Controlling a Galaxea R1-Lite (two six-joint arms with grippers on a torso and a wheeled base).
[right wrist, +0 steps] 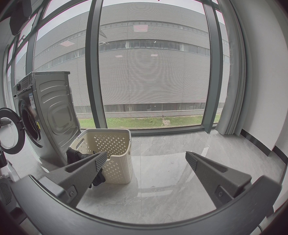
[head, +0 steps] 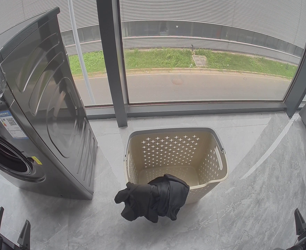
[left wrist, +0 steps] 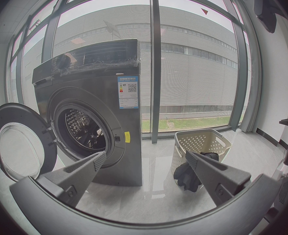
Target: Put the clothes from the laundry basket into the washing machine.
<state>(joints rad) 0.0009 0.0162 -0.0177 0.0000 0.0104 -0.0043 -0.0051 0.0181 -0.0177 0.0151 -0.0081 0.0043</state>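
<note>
Left gripper (left wrist: 145, 156) and right gripper (right wrist: 145, 156) are both spread wide — empty. Dark clothes (head: 153, 197) drape over the laundry basket (head: 175, 130) rim.

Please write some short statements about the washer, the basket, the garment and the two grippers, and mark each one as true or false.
1. The basket stands on the floor beside the washer. True.
2. A black garment hangs over the basket's rim. True.
3. The washer's door is shut. False: it stands open.
4. The left gripper holds the garment. False: it is open and empty.
5. The right gripper is open. True.
</note>
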